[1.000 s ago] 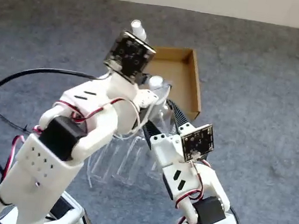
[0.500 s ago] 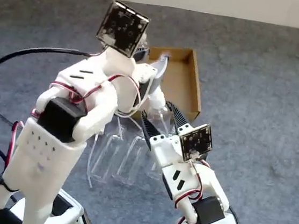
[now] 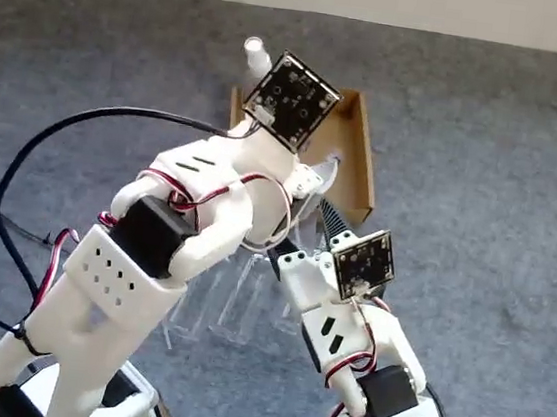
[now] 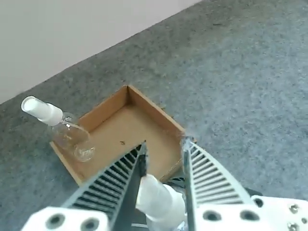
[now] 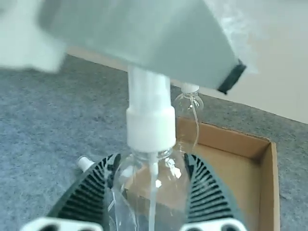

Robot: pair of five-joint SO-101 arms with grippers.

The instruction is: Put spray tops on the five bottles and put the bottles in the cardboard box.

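The left hand (image 4: 163,143) hung over the near end of the cardboard box (image 3: 366,163), on the side facing the arms. Its ribbed fingers stood part open around a white spray top (image 4: 161,202). Directly below it, just short of the box's near wall, the right hand (image 5: 151,161) was closed on a clear bottle (image 5: 151,190), one dark finger on each side of the bottle's shoulder. The bottle stood upright. The collar of the spray top sat on the bottle's neck, and its thin tube ran down inside the glass-clear wall.

A second bottle (image 4: 72,138) with a white top already on it stood at the far corner of the box. The pictures did not settle whether it was inside the wall or just outside it. The brown floor of the box was bare apart from a tiny dark speck.

On the side of the arms away from the box, more clear bottles (image 3: 233,299) lay on the grey tabletop (image 3: 487,142) between the two arms.

The left wrist carried a dark board (image 3: 293,101), and the right wrist carried a smaller board (image 3: 366,264). Any marks on either were too small to read.
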